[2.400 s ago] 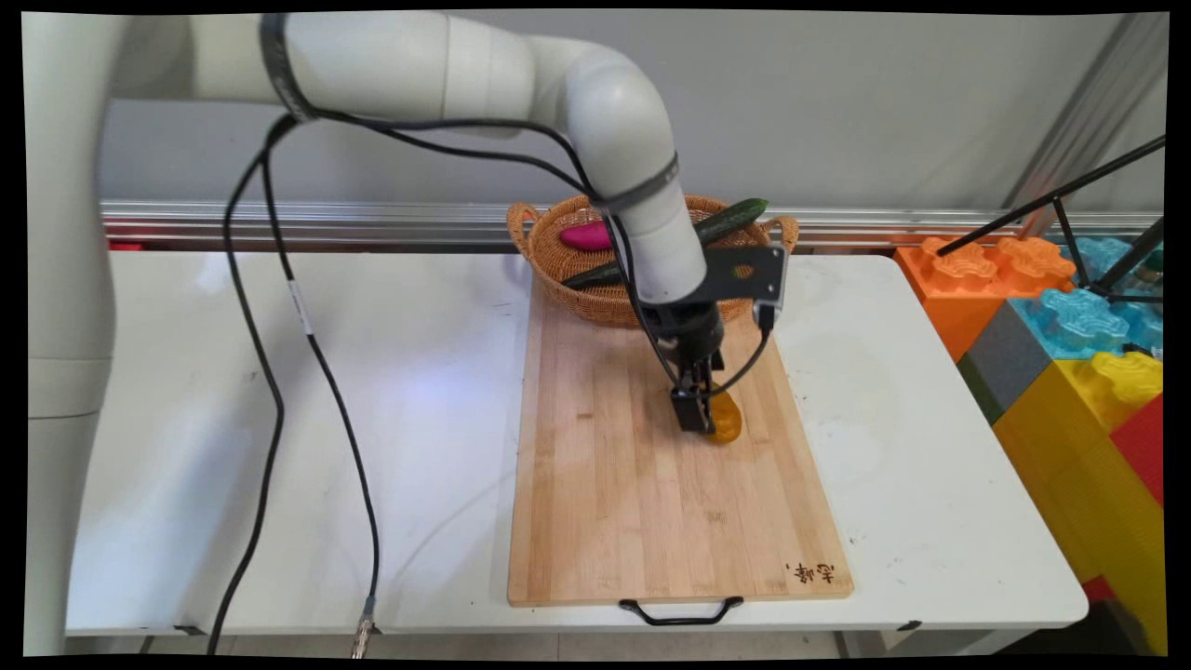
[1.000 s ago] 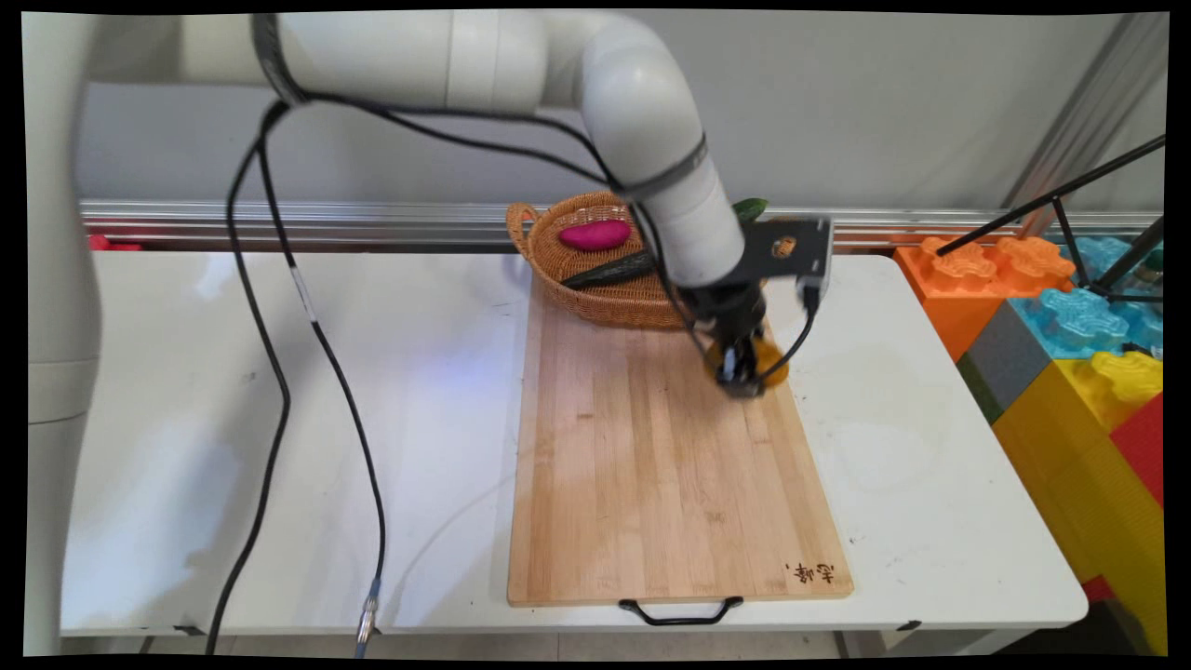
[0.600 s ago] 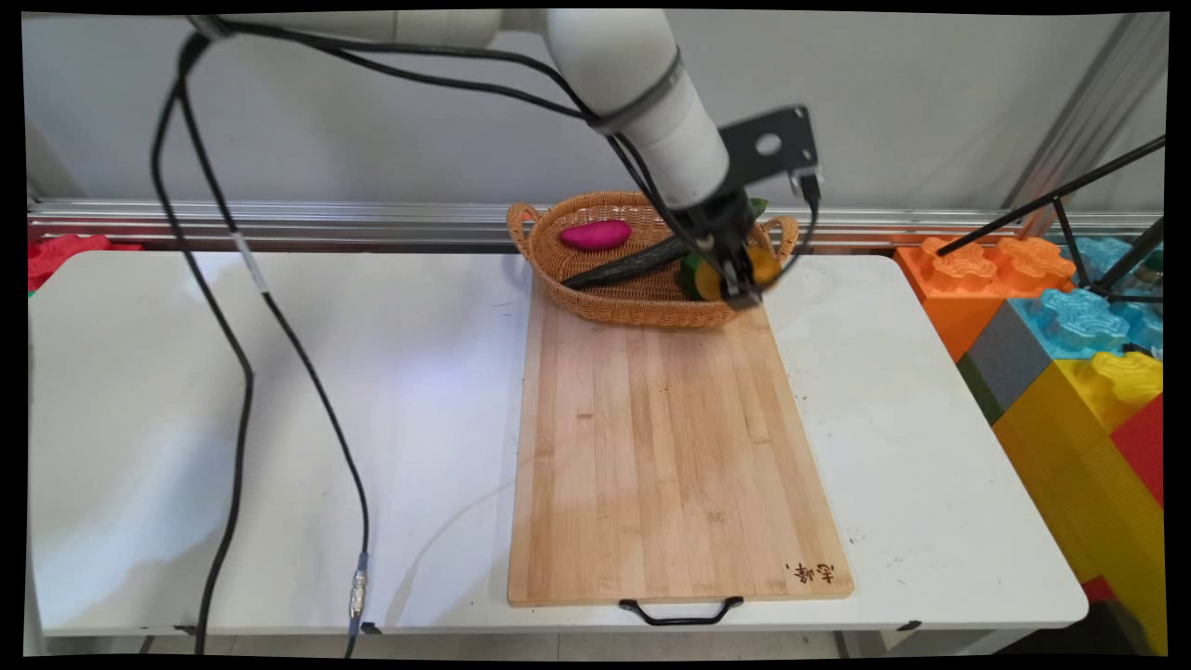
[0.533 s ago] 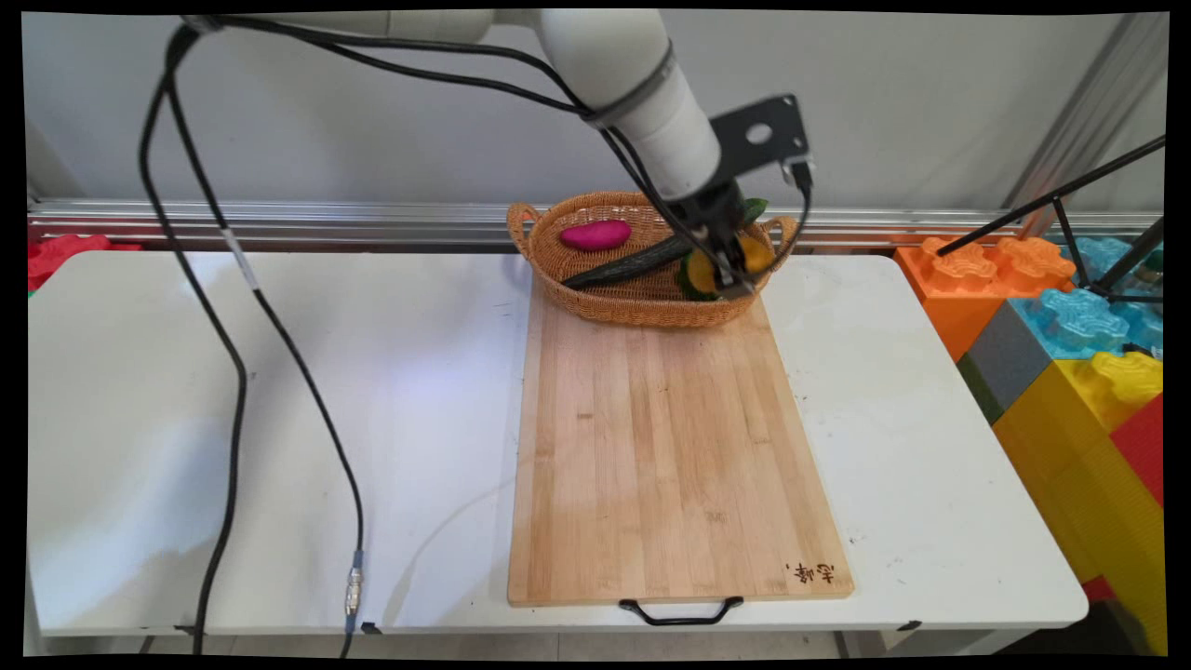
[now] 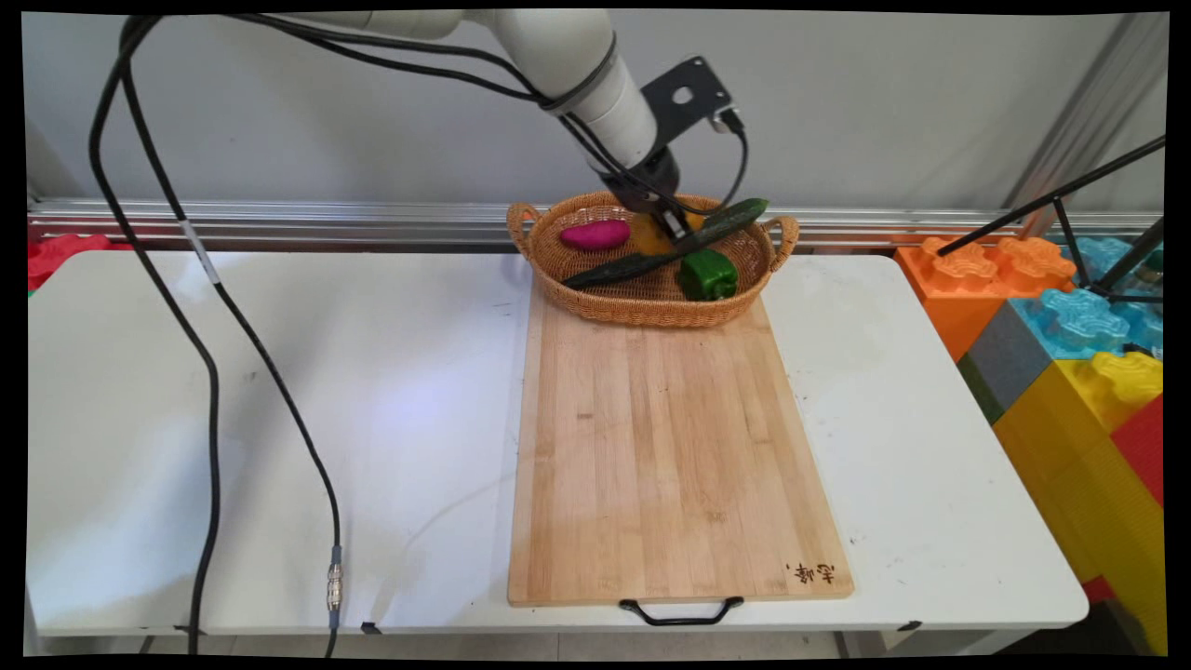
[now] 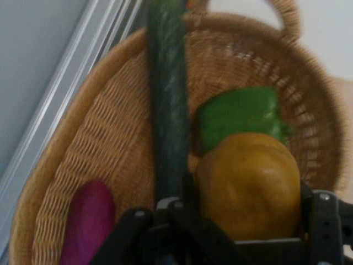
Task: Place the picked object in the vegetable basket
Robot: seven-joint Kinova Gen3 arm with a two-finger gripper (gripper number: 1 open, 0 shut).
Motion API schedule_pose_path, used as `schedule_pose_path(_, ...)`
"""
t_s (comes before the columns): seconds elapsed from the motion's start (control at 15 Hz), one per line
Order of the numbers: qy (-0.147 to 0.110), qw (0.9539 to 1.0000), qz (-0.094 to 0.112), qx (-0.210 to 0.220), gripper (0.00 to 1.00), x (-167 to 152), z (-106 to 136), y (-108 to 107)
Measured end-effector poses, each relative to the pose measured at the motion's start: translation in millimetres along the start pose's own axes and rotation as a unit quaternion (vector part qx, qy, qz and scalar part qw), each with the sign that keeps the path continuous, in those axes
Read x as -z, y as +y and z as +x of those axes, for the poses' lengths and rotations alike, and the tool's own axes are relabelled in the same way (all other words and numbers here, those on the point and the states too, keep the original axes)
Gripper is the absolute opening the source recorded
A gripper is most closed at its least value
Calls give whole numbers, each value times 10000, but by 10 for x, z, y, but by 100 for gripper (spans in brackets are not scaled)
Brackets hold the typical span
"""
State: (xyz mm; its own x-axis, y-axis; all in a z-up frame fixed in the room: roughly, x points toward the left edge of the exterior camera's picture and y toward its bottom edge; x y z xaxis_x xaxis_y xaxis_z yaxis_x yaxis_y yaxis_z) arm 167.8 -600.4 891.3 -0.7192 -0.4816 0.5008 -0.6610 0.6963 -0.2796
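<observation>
Orange pepper clamped in gripper over wicker basket, board bearing seemingly burnt-in characters.

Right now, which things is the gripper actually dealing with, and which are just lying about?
In play:
- gripper, shut on the yellow pepper
- wicker basket, right beneath the held pepper

Lying about:
- cucumber, green pepper and purple sweet potato, all in the basket
- wooden cutting board
- toy blocks beside the table
</observation>
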Motion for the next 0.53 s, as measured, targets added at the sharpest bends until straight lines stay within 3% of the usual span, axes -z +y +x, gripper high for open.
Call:
schedule_pose_path(0.33, -345, 9943, 165, 993, 0, -287, -244, -214)
schedule_pose_path(0.53, -470, 9906, 139, 1280, 0, -377, -327, -245)
